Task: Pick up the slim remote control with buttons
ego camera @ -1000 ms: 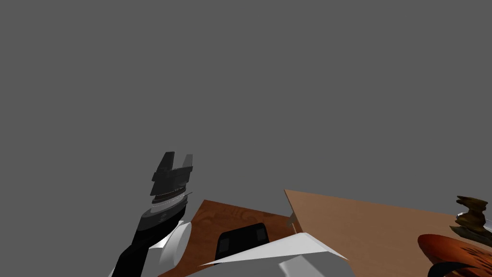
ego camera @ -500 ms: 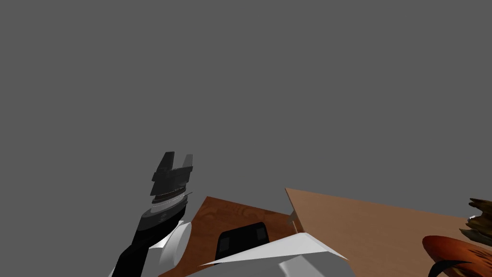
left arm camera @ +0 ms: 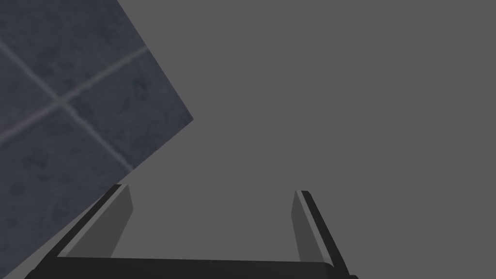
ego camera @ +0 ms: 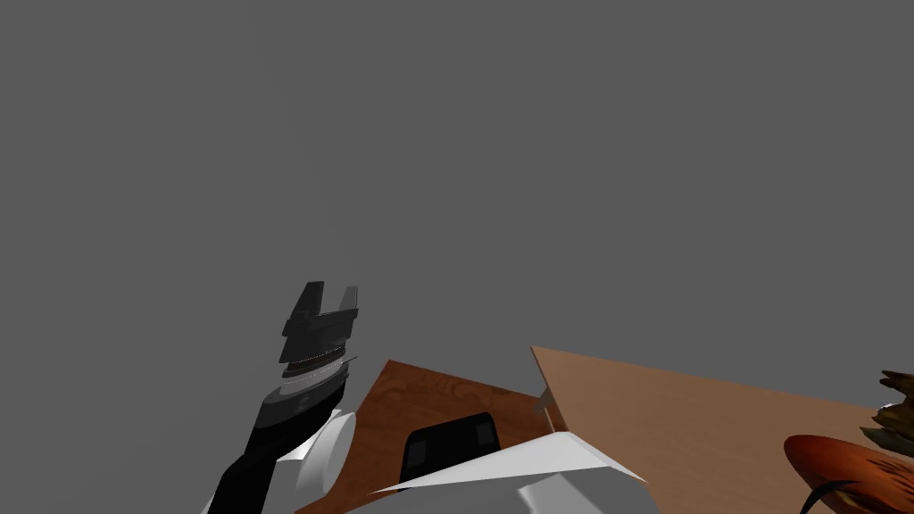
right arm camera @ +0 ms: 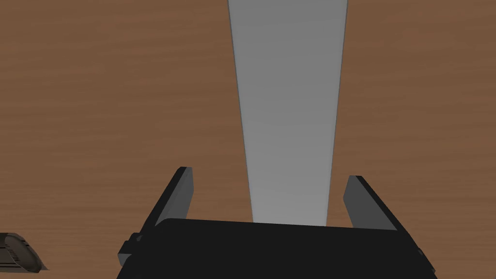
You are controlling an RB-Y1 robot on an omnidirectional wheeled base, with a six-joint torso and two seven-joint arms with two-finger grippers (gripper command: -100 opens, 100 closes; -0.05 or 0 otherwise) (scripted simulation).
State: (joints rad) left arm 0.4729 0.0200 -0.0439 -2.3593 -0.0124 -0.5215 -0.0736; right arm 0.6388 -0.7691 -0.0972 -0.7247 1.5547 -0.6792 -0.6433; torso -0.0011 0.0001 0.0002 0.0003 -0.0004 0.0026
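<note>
The right gripper [right arm camera: 270, 175], fingers spread and empty, hangs over a brown wooden surface [right arm camera: 97, 97], with a pale grey strip [right arm camera: 288, 97] of unclear nature running between them. A dark ridged end, seemingly the remote [right arm camera: 19, 253], lies on the wood outside the fingers' span, beside the gripper's body; its long axis cannot be read. The left gripper [ego camera: 331, 291], also spread, is raised well apart, so the right arm looks the nearer.

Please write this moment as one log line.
left gripper: open, raised | right gripper: open, facing brown wooden surface, nothing gripped | dark grey ridged object beside it
</note>
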